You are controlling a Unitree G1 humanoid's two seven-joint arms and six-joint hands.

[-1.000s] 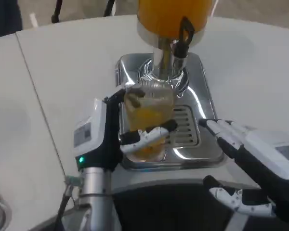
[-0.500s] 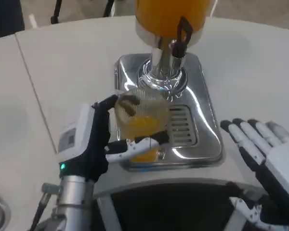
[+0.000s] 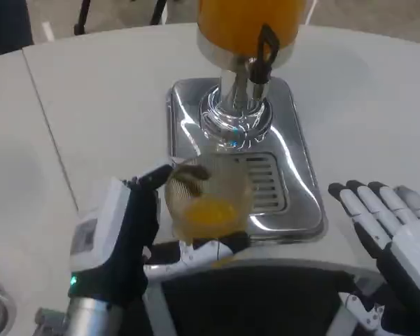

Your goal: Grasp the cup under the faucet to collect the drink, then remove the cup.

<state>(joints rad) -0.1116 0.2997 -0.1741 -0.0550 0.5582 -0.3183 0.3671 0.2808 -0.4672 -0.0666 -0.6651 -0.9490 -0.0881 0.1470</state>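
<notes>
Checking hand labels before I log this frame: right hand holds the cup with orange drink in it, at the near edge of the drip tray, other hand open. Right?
Not quite: the head view shows the left hand holding the cup, fingers wrapped around it. The rest stands: orange drink sits in the cup, it is at the near edge of the drip tray, and the other hand, the right hand, is open.

The dispenser (image 3: 248, 28) stands on its drip tray (image 3: 189, 105) at the back of the surface (image 3: 98, 91). The cup (image 3: 208, 199), in the left hand (image 3: 129, 241), is over the tray's front edge, forward of the faucet (image 3: 261, 59). The right hand (image 3: 388, 224) lies right of the tray.
</notes>
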